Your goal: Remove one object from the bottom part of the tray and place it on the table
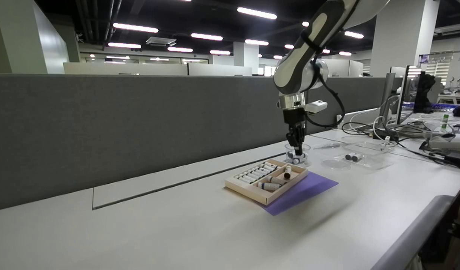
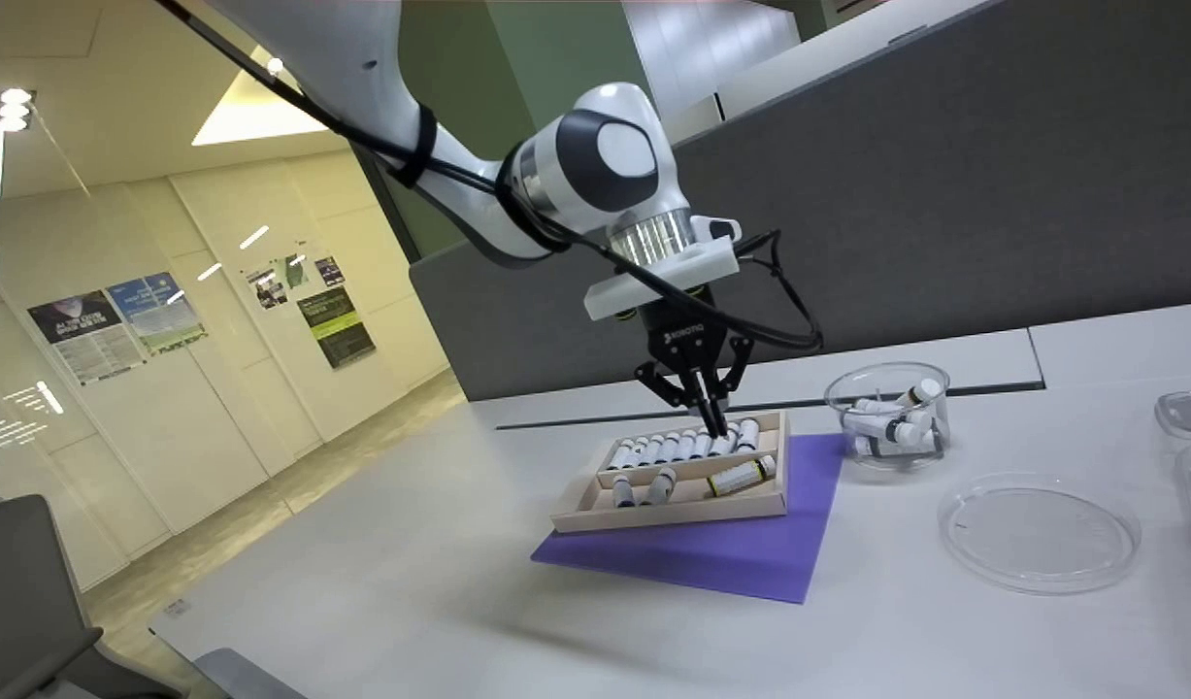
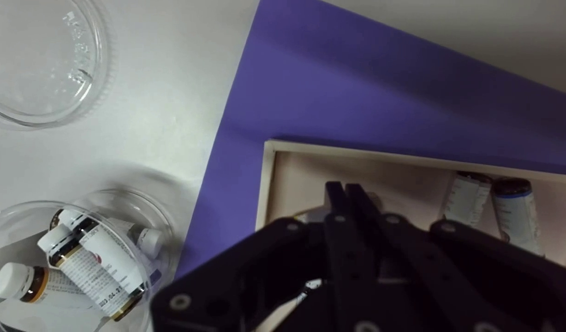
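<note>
The light tan tray (image 1: 248, 190) lies partly on a purple sheet. One compartment holds a row of several small white-labelled bottles (image 2: 687, 445). The wider compartment holds three loose bottles: two dark-bottomed ones (image 2: 622, 491) (image 2: 660, 485) and one with yellow bands (image 2: 741, 477). Two of them show in the wrist view (image 3: 467, 198) (image 3: 515, 212). The yellow-banded bottle is mostly hidden there by the fingers. My gripper (image 2: 716, 432) is over the tray, fingertips nearly together, nothing visible between them. It also shows in an exterior view (image 1: 298, 153) and the wrist view (image 3: 340, 184). The white table (image 1: 158, 232) bears everything.
A clear glass beaker (image 2: 891, 417) with several bottles stands beside the tray. A clear round dish (image 2: 1040, 532) lies near it. The purple sheet (image 2: 692, 563) extends from under the tray. A clear container with two bottles (image 1: 353, 156) and a grey partition (image 1: 140, 142) also show.
</note>
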Robot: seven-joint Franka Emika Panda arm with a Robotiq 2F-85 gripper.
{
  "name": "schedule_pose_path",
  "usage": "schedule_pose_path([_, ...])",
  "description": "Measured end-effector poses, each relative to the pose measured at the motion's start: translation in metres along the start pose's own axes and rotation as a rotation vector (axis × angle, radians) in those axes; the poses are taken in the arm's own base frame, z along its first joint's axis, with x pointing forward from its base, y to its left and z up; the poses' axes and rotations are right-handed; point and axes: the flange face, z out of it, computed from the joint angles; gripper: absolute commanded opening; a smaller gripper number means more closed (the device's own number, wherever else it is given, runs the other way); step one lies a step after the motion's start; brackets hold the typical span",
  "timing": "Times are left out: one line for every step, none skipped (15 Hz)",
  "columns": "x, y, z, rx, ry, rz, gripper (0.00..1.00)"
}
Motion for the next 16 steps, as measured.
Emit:
schedule_pose_path([0.0, 0.0, 0.0, 0.0, -0.001, 0.0, 0.0])
schedule_pose_path([0.0, 0.0, 0.0, 0.0, -0.001, 0.0, 0.0])
schedule_pose_path([0.0, 0.0, -0.001, 0.0, -0.002, 0.001, 0.0])
schedule_pose_path([0.0, 0.0, -0.001, 0.0, -0.002, 0.001, 0.0])
schedule_pose_path([0.0, 0.0, 0.0, 0.003, -0.001, -0.001, 0.0])
schedule_pose_path([0.001, -0.001, 0.002, 0.009, -0.001, 0.0, 0.0])
schedule_pose_path([0.001, -0.002, 0.005, 0.017, -0.001, 0.001, 0.0])
schedule_pose_path([0.003, -0.002, 0.009, 0.028, -0.001, 0.002, 0.0])
schedule_pose_path([0.004, -0.002, 0.014, 0.037, -0.002, 0.003, 0.0])
schedule_pose_path([0.007, -0.002, 0.019, 0.047, -0.002, 0.005, 0.0])
schedule_pose_path([0.009, -0.001, 0.024, 0.057, 0.0, 0.009, 0.0])
schedule_pose_path([0.013, 0.0, 0.029, 0.064, 0.007, 0.01, 0.0])
schedule_pose_path([0.016, 0.0, 0.034, 0.074, 0.014, 0.012, 0.0])
schedule_pose_path([0.019, 0.0, 0.038, 0.082, 0.02, 0.013, 0.0])
schedule_pose_path([0.023, 0.0, 0.041, 0.093, 0.028, 0.013, 0.0])
schedule_pose_path([0.025, 0.0, 0.044, 0.106, 0.033, 0.01, 0.0])
